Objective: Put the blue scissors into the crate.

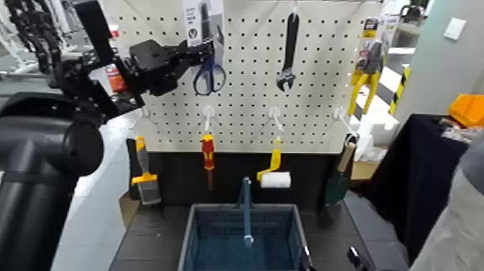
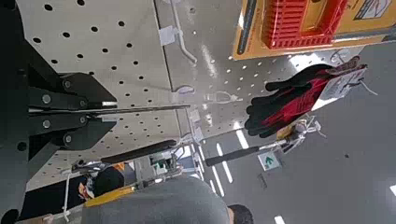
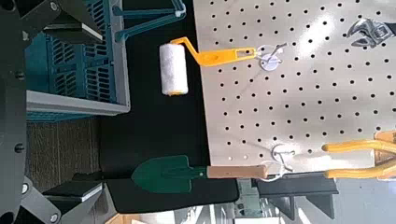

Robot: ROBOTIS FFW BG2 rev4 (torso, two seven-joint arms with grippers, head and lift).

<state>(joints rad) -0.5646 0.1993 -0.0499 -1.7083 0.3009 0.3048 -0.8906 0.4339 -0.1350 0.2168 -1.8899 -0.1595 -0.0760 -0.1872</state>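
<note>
The blue scissors (image 1: 209, 76) hang high on the white pegboard (image 1: 317, 108), fixed to a white retail card (image 1: 195, 16). My left gripper (image 1: 204, 53) is raised to the card and shut on it just above the blue handle loops. In the left wrist view the card shows only as a thin edge (image 2: 140, 108) pinched between the dark fingers (image 2: 70, 93). The blue-grey crate (image 1: 193, 238) with its blue handle bar (image 1: 246, 212) stands below the board, and also appears in the right wrist view (image 3: 65, 70). My right gripper (image 1: 356, 258) waits low beside the crate, its fingers (image 3: 42, 198) spread open and empty.
On the board hang a black wrench (image 1: 288, 50), a red-and-yellow screwdriver (image 1: 208, 155), a yellow paint roller (image 1: 274, 175), a yellow-handled scraper (image 1: 145, 181), a green trowel (image 1: 337, 184) and a yellow tool (image 1: 366, 76). An orange bin (image 1: 468, 109) sits on the dark-draped table at right.
</note>
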